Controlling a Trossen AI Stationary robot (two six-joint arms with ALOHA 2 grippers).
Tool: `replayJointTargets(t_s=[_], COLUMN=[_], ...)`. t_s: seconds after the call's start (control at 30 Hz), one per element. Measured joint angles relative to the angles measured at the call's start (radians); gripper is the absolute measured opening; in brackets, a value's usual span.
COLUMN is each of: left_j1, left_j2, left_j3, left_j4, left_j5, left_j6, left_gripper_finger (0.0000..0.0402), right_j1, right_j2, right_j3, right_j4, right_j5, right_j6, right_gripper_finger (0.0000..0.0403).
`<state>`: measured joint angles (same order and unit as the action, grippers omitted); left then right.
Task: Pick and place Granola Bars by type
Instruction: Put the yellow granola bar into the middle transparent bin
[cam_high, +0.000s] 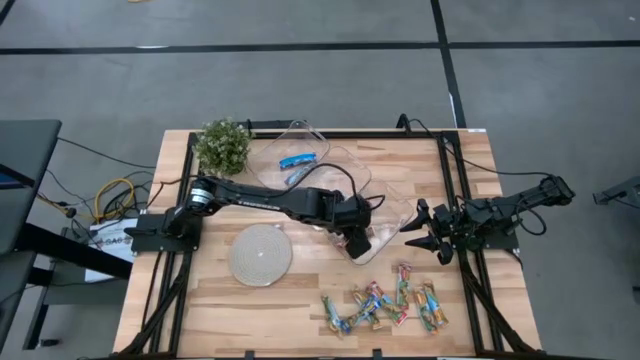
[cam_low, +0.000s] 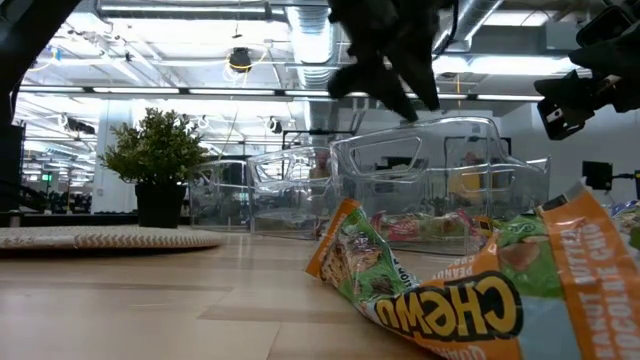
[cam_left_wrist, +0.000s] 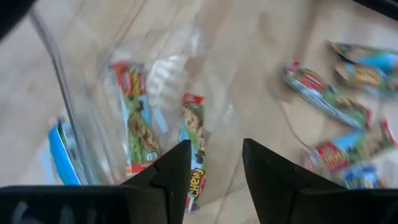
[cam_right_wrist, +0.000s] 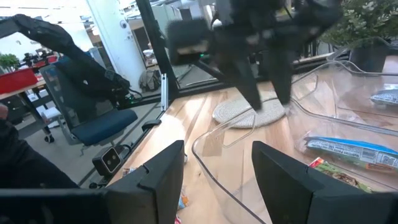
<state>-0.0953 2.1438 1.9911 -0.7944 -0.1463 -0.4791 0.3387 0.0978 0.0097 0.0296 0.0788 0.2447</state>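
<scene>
My left gripper (cam_high: 357, 245) (cam_left_wrist: 216, 144) hangs open above a clear tray (cam_high: 392, 222) in the middle of the table, with nothing between its fingers. Two multicoloured granola bars (cam_left_wrist: 134, 121) (cam_left_wrist: 194, 140) lie flat in that tray under it. A blue-and-white bar (cam_high: 297, 160) lies in a second clear tray (cam_high: 300, 135) at the far side. Several more bars (cam_high: 385, 305), blue and multicoloured, lie loose on the table near its near edge. My right gripper (cam_high: 420, 228) (cam_right_wrist: 217, 149) waits open at the table's right edge, pointing level toward the trays.
A round woven grey disc (cam_high: 260, 252) lies left of the middle. A small potted plant (cam_high: 222, 145) stands at the far left corner. A black frame rail (cam_high: 465, 200) runs along the table's right side. Bare wood lies between the disc and the loose bars.
</scene>
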Motion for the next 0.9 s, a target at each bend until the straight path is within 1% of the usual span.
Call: replayJointTargets(t_s=[0.17,0.27,0.37,0.6,0.9], left_j1=[-0.033,-0.053,-0.066,-0.093,-0.111], left_j2=[-0.071,-0.118,-0.158,-0.253,-0.308], left_j3=[0.0,0.0,0.0,0.0,0.0], left_j4=[-0.009,-0.023,-0.048,-0.063,-0.079], left_j5=[-0.005,-0.041,-0.054,-0.059,-0.056], left_j6=[0.197,0.292,0.369,0.468,0.495], left_gripper_finger=[0.0138,0.0138,0.0138,0.0138,0.0138], right_j1=[0.0,0.0,0.0,0.0,0.0], right_j2=[0.0,0.0,0.0,0.0,0.0], right_j3=[0.0,0.0,0.0,0.0,0.0], right_j4=[0.0,0.0,0.0,0.0,0.0], right_j5=[0.0,0.0,0.0,0.0,0.0], right_j6=[0.0,0.0,0.0,0.0,0.0], right_gripper_finger=[0.0184,0.0184,0.0184,0.0184,0.0184])
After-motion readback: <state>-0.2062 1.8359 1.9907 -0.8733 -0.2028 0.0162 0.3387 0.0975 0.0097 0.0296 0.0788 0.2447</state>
